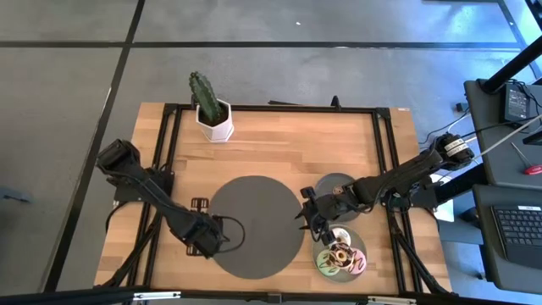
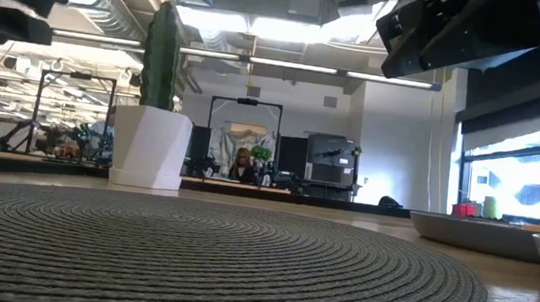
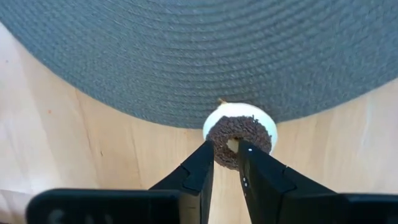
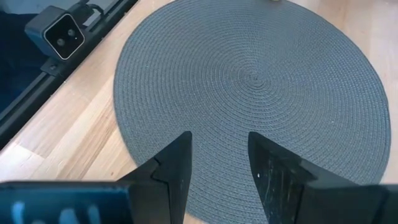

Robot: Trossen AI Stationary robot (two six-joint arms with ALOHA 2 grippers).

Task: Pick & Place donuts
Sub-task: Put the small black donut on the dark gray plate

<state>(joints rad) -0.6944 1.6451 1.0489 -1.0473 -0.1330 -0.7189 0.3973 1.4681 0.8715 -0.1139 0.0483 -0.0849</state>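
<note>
Here, at the near edge of the pale wooden tabletop (image 1: pixel 279 144), a grey plate (image 1: pixel 359 243) holds a cluster of donuts (image 1: pixel 340 258), iced in pale green, pink and brown tones as far as can be told from above. Left of it lies the large dark woven mat (image 1: pixel 257 224), round and ribbed in concentric rings, which fills the foreground of the low view.

The left gripper (image 1: pixel 213 240) sits at the mat's left rim. In the left wrist view its fingers (image 3: pixel 200 171) hover above the near rim of a chocolate-sprinkled donut (image 3: pixel 241 135) with a cream underside; one finger lies outside the ring and the other reaches toward its hole. The donut lies on bare wood, touching the mat's edge.

The right gripper (image 1: pixel 310 217) hangs over the mat's right rim, just beside the plate of donuts, with its fingers (image 4: pixel 176 162) spread apart and nothing between them; the right wrist view looks past them onto the mat.

Farther back a second grey plate (image 1: pixel 332 182) lies near the right arm. At the far left corner stands a cactus (image 1: pixel 203 91) in a white faceted pot (image 1: pixel 215 124). A black frame runs round the tabletop. Beyond it the low view shows a wide room with ceiling lights, equipment racks and a person (image 2: pixel 242 166) seated far off.
</note>
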